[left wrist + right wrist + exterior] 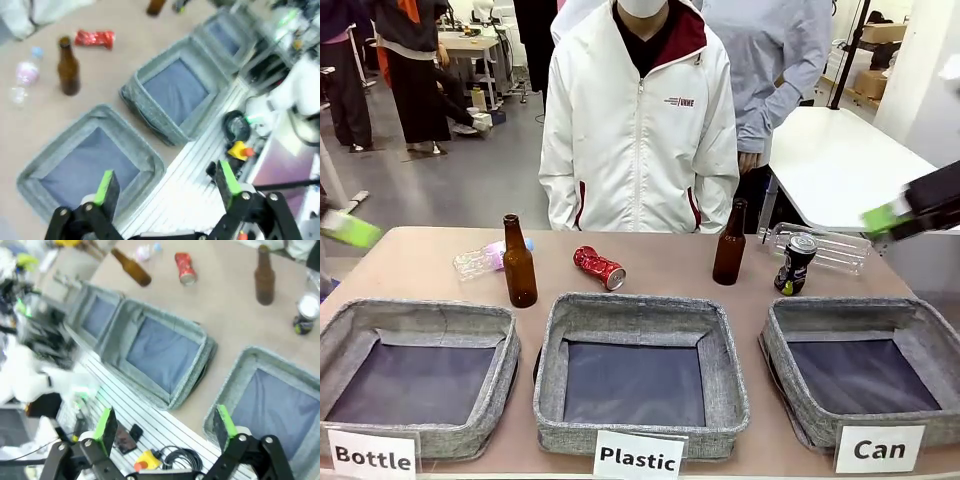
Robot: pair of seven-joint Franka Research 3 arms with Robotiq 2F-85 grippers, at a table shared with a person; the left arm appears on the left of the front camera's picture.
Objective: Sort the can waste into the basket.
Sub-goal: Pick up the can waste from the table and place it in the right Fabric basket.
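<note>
The left gripper (166, 182) hangs at the left edge of the worktop (420, 270), blurred in the front view. Its jaws are spread wide with nothing between them. From its wrist it looks down on the near rim of the Bottle basket (415, 325), which sits at the near left corner.

Behind that basket, toward the far edge, a pink-labelled clear bottle (485, 259) lies on its side. The left brown bottle (519, 263) stands upright just beside it. The Plastic basket (640, 310) fills the middle of the near edge.

The red can (599, 267) lies on its side on the bare worktop behind the Plastic basket, well apart from the Can basket (865, 315). A person (640, 120) in a white jacket stands at the middle of the far edge.

Right of centre the right brown bottle (729, 244) stands upright. The black-and-silver can (795, 264) stands just beside it, behind the far left corner of the Can basket and outside it. A second clear bottle (835, 250) lies behind that can near the far right corner; whether the two touch cannot be told.

The Can basket sits at the near right corner. The right gripper (165, 421) hangs over the right edge, its fingers wide apart and holding nothing.
</note>
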